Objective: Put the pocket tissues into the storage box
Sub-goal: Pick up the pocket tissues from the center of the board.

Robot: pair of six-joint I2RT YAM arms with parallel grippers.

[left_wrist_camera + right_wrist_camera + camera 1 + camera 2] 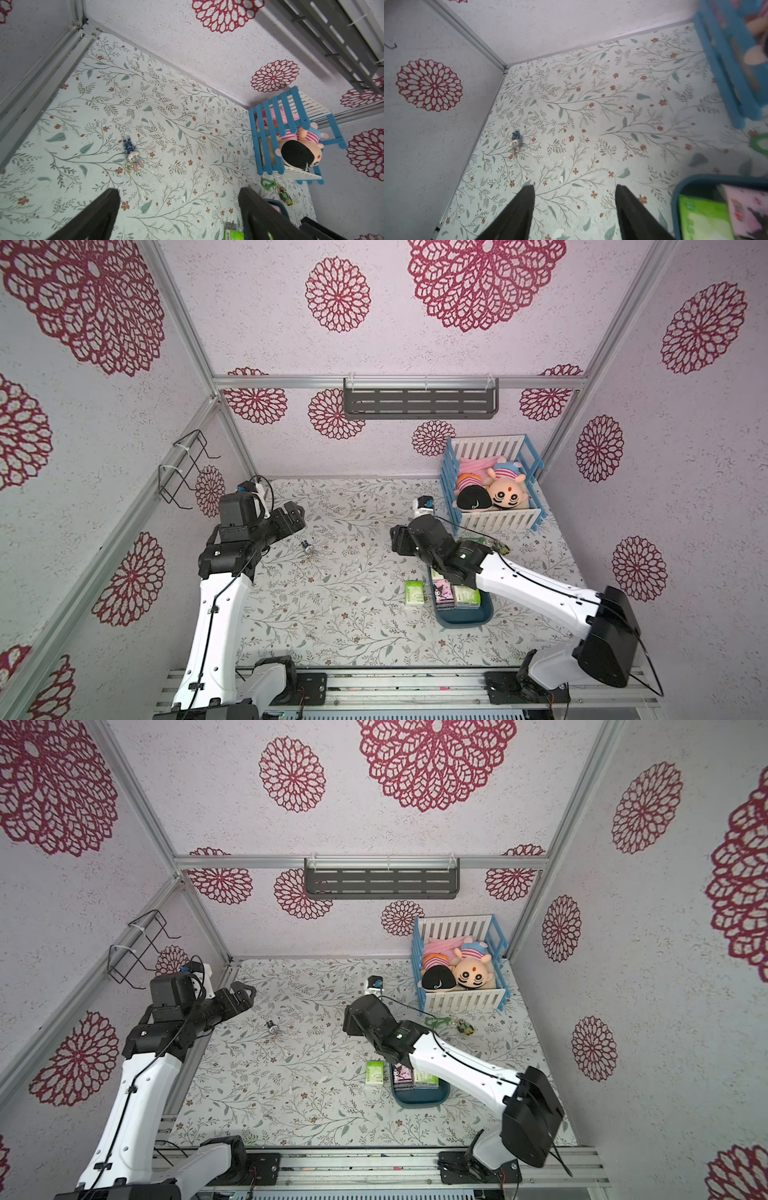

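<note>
In storage box (463, 620): pocket tissues (467, 596); one pack (413, 592) beside; left gripper (179, 190), right gripper (575, 186) released.

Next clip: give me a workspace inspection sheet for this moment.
surface: floral mat, a few white flecks.
job's things: storage box holds pocket tissues, pink and green; one green pack lies outside, beside it.
clutter: rabbit keychain, green-clip keychain, toy crib with plush dolls.
tools: left tool open, empty; right tool open, empty.
cables: black cable clipped along each arm.
surroundings: flowered walls, grey shelf, wire rack.
</note>
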